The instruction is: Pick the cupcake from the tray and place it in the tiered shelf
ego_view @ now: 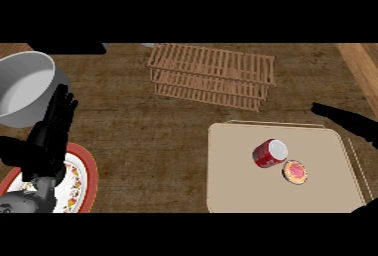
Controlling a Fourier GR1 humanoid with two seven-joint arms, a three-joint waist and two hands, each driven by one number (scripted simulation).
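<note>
Cupcake (295, 172) was recorded near tray (244, 195) centre beside can (269, 153), judged light, soft-topped, best taken by its sides; left hand (50, 131) spread idle, right hand (347, 121) fingers undetermined.

The grey pot (26, 87) is cut off by the left edge, and part of its side is covered by the left hand (50, 135). The patterned plate (83, 181) is largely hidden under that hand and forearm and is clipped at the bottom. Of the right hand (347, 121), only dark fingers are seen at the right edge; the palm is out of view. The tray (229, 165) is cut at its lower edge. The cupcake (295, 172) is perhaps seen from above; its wrapper cannot be made out.
</note>
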